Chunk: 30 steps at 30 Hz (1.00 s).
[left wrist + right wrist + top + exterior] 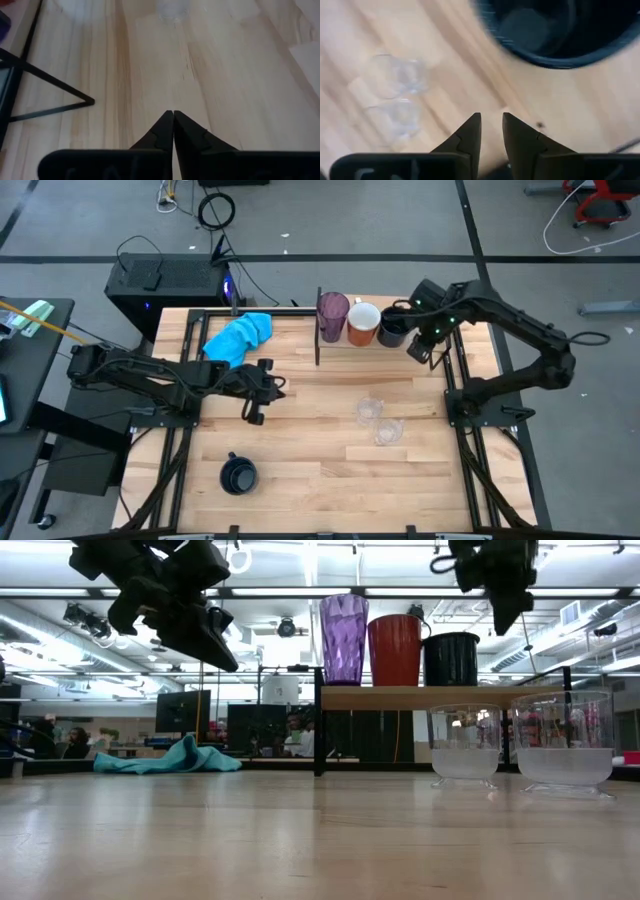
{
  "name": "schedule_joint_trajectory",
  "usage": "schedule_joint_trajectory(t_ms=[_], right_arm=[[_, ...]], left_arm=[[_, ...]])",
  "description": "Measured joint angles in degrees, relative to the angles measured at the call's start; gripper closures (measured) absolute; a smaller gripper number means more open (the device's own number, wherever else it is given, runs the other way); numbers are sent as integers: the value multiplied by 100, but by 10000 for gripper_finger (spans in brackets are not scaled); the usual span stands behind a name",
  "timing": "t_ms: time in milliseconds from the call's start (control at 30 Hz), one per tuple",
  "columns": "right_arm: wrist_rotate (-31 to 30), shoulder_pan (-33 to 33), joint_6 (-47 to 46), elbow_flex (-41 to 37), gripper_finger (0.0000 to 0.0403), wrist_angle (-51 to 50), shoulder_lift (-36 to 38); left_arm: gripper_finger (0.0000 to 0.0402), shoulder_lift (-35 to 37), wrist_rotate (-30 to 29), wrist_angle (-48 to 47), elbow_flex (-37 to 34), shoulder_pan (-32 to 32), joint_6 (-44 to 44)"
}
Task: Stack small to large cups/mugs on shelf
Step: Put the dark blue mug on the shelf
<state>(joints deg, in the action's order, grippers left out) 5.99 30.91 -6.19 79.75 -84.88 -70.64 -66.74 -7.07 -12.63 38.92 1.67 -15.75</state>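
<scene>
On the raised light-wood shelf (pixel 430 697), at the table's far side, three cups stand upright in a row: a purple tumbler (pixel 333 315), an orange mug (pixel 362 323) and a black mug (pixel 392 328). My right gripper (pixel 416 352) hovers over the shelf just beside the black mug (pixel 555 30), slightly open and empty. Two clear cups (pixel 369 410) (pixel 388 431) stand on the tabletop in front of the shelf. A second black mug (pixel 238 475) stands at the near left. My left gripper (pixel 278 386) is shut and empty above mid-table.
A bright blue cloth (pixel 240 337) lies at the far left, beside the shelf's thin dark upright edge (pixel 318 330). Bare planks lie between the clear cups and the near black mug. Dark frame rails run along both table sides.
</scene>
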Motion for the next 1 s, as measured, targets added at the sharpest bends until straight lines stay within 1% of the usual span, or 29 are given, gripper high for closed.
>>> schedule_joint_trajectory(t_ms=[67, 167, 233, 367, 433, 533, 633, 700, 833, 1000], right_arm=[[121, -288, -157, 0, 316, 110, 27], [167, -828, -297, 0, 316, 622, 27], [168, -1225, -331, 0, 316, 1088, 7], [152, -1982, -491, 0, 316, 1947, -73], [84, -2296, -572, 0, 316, 2301, -123], [-182, -2693, -609, 2, 316, 2722, -289], [-454, -2965, -530, 7, 316, 3091, -541], [-513, -3070, -365, 5, 316, 3365, -727], [-532, -3134, 239, 4, 316, 4009, -1148], [-543, -3093, 1108, 4, 316, 4652, -1597]], left_arm=[[378, 6, 2, -154, 0, 22, 4], [381, 101, -1, -355, 0, 113, 7], [386, 189, 2, -325, 0, 195, 4], [393, 287, 4, 66, 11, 290, 82], [393, 303, 2, 118, 9, 331, 159], [386, 303, 4, 22, 7, 419, 297], [377, 303, 3, -153, 7, 579, 550], [376, 303, 2, -296, 7, 718, 785], [385, 364, 12, -582, 7, 979, 1255], [393, 469, 8, -873, 37, 1225, 2114]])
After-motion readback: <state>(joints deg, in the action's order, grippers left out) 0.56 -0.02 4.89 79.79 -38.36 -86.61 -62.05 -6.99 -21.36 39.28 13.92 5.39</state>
